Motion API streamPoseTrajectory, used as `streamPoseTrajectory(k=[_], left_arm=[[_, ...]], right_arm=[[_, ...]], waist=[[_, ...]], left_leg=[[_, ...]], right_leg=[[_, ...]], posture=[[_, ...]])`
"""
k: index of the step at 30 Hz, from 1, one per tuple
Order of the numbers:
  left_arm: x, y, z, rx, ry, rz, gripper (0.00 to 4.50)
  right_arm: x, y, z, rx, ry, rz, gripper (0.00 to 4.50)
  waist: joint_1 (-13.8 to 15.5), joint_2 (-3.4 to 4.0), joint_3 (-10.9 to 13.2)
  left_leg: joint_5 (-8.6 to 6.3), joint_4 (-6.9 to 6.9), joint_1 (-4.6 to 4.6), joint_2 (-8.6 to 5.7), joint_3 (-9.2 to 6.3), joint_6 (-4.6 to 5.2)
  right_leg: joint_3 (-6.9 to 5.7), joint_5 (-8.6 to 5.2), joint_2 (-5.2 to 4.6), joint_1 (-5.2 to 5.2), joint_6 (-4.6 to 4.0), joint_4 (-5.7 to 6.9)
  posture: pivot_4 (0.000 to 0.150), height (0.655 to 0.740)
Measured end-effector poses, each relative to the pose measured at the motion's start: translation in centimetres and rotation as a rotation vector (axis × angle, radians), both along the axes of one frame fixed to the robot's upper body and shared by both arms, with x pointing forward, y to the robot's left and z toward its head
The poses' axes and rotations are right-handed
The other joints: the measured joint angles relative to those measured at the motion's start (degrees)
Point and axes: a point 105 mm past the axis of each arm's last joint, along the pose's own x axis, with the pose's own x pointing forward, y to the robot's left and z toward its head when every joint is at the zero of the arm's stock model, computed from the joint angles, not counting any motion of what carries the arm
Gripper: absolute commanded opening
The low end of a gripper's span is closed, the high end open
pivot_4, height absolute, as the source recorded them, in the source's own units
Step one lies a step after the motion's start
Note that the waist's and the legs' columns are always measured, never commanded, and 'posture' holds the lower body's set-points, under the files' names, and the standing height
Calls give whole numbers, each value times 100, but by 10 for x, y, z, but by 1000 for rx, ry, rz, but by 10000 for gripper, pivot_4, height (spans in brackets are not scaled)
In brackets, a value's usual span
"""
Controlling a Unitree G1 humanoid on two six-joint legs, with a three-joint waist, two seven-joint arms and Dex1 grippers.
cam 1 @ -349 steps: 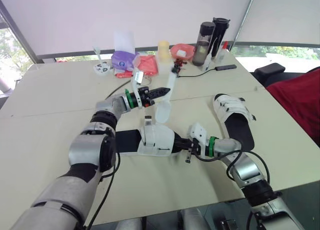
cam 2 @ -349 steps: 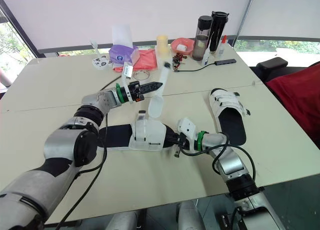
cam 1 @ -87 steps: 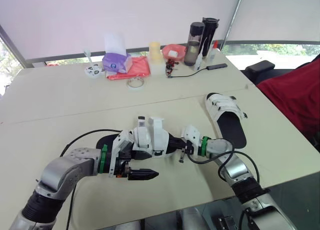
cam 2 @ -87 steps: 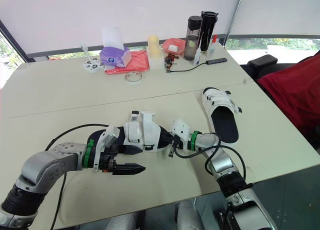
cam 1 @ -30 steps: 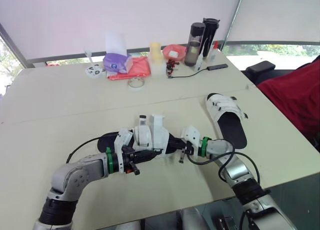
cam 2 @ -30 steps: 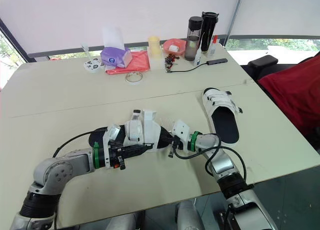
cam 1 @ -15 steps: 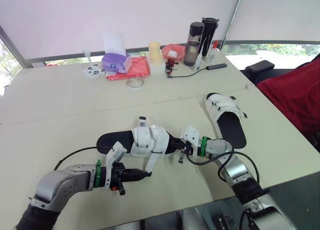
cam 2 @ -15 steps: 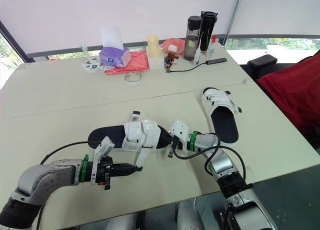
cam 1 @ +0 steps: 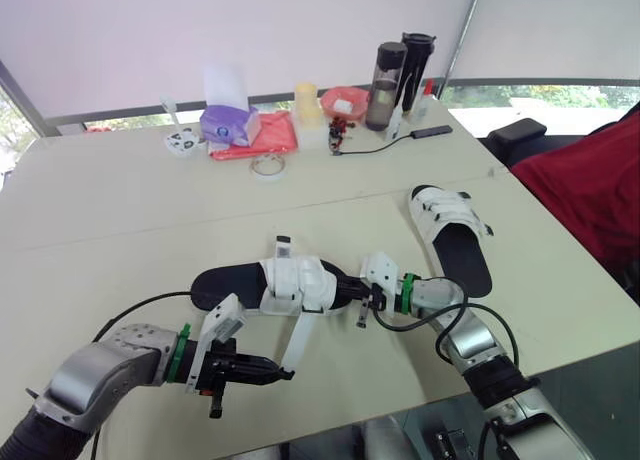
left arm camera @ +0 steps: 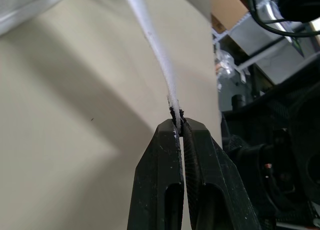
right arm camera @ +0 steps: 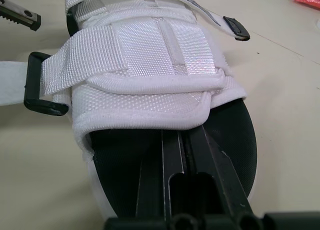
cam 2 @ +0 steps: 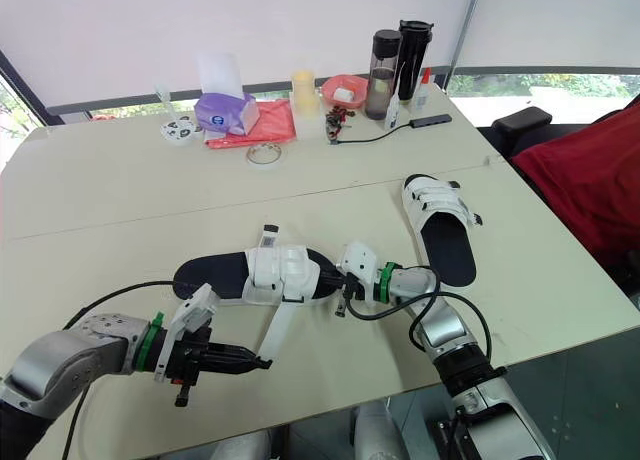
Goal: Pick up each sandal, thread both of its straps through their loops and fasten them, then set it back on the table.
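Left wrist view: left fingers (left arm camera: 167, 175) pinch strap (left arm camera: 157, 57) | right wrist: right fingers (right arm camera: 172, 157) together inside sandal (right arm camera: 150, 75)

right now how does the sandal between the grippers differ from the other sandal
The near sandal has a strap pulled out loose, pinched by the left gripper; the far sandal has both straps lying across it. The near sandal lies crosswise, the far sandal lengthwise, untouched. Both are white with black soles.
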Motion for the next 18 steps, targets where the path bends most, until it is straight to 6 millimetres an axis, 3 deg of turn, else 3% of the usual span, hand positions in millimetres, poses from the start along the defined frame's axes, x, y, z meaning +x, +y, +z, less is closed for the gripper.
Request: streamPoseTrajectory(k=[4,10,18], left_arm=[[2,-5,7,-36,-6,-24,263],[9,-17,34,-145,-23,-46,263],[37,-30,78,-321,-40,42,263]], right_arm=[[0,0,0,0,-1,-1,0],[0,0,0,0,0,-3,0],[1,0,0,1,0,-5,0]], waist=[[21,0,0],[19,-1,0],[21,-8,3]], left_leg=[[9,-4,3,1,-3,14],[11,-2,5,-2,-2,17],[12,9,15,-12,-3,19]], right_leg=[[-14,0,5,1,2,10],[-16,-4,15,8,10,10],[-17,-3,25,17,15,29]], posture=[[1500,7400],[1500,7400],[1500,7400]])
